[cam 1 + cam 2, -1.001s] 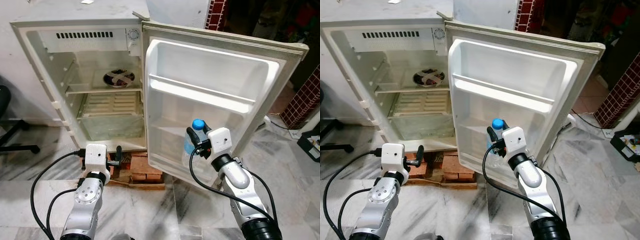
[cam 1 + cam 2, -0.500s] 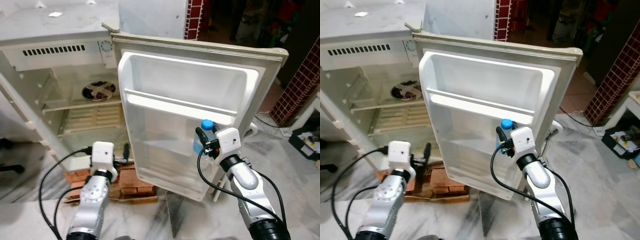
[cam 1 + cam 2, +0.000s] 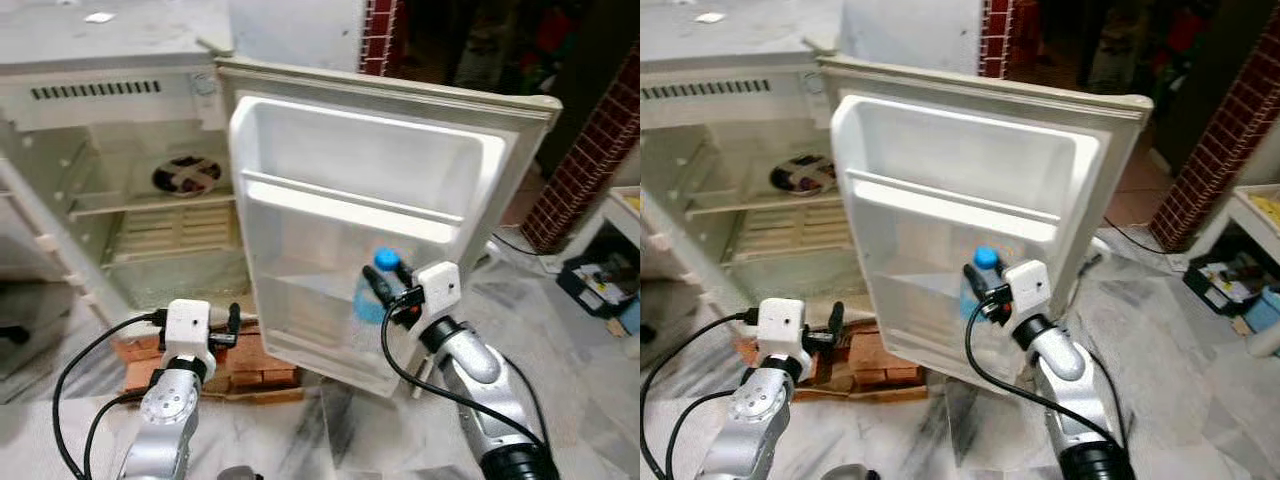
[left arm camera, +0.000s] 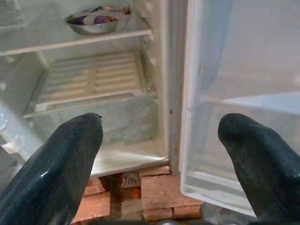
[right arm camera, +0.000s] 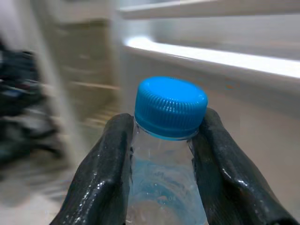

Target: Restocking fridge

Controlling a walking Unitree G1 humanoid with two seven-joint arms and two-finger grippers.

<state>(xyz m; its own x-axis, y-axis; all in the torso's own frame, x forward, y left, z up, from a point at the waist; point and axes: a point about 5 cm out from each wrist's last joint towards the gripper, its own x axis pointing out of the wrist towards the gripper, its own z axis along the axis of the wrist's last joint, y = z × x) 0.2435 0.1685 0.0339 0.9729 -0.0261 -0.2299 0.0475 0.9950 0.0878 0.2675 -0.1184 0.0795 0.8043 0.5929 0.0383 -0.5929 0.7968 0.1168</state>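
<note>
Fridge (image 3: 120,90): standing open at the upper left of the frame; door (image 3: 300,150) swung wide across the centre, its door shelves looking bare.

Bowl (image 3: 187,175): sitting on the upper inner shelf, holding something dark; contents too small to name.

Water bottle (image 3: 372,295): blue-capped, clear, being held upright at lower centre, just in front of the lower door shelf (image 3: 300,310) and not yet resting on it.

Right gripper (image 3: 384,281): clamping the bottle just below the cap, one finger on either side.

Left gripper (image 3: 236,322): hovering at the lower left, fingers spread wide and carrying nothing, aiming at the fridge's lower compartment.

Progress: early, by my reading. One bottle is arriving at the door; seating and releasing it are remaining.

Obscured: the bottle's base is sitting behind the gripper; the crisper's contents are hazy behind its translucent front; the bricks (image 3: 250,360) beneath the fridge are only partly showing.
</note>
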